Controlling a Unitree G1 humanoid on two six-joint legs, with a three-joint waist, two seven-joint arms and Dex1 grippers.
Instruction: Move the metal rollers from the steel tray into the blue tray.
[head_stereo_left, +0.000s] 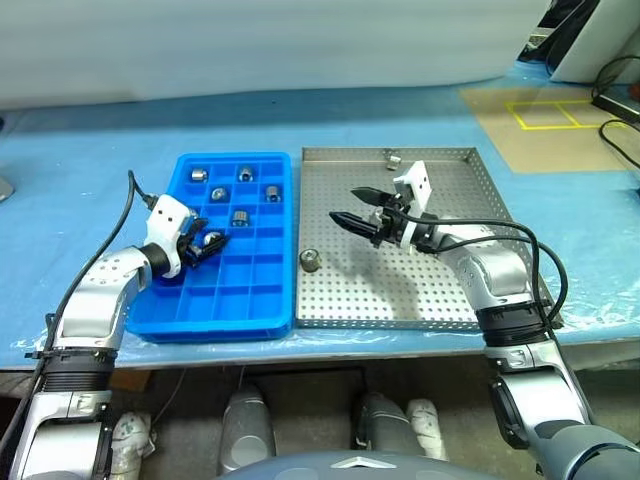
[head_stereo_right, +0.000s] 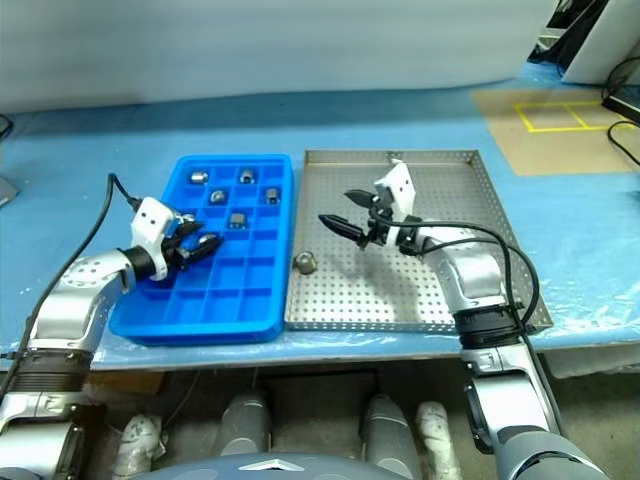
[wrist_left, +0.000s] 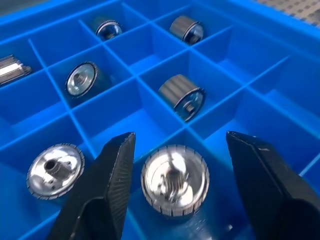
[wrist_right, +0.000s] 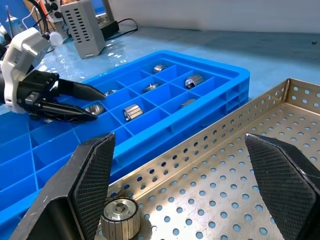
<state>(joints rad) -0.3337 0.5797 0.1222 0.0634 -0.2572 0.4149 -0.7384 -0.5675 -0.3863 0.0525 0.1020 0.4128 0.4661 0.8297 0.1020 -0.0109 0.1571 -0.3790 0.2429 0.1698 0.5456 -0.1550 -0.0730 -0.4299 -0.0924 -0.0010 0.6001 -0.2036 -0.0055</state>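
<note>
Ref. landmark: blue tray (head_stereo_left: 236, 308).

1. L gripper (wrist_left: 175, 165) sits low over a compartment on the blue tray's left side. Fingers part-open, astride one roller (wrist_left: 174, 180) that rests on the compartment floor; no visible contact, so treat it as released, not held.
2. R gripper (head_stereo_left: 360, 208) hovers over the steel tray (head_stereo_left: 440, 300), which lies just right of the blue tray. Fingers spread wide, nothing held.
3. Rollers: several already in blue tray compartments. One loose roller (head_stereo_left: 310, 260) stands on the steel tray close to the blue tray's right wall; another (head_stereo_left: 394, 160) lies at the steel tray's far rim.

Risks, as you judge them:
- If L lifts askew, a fingertip may clip the released roller and tip it into a neighbour cell.
- R approach to the near roller: it's close to the blue tray wall, so the outer finger may strike the wall or roll the part away.
</note>
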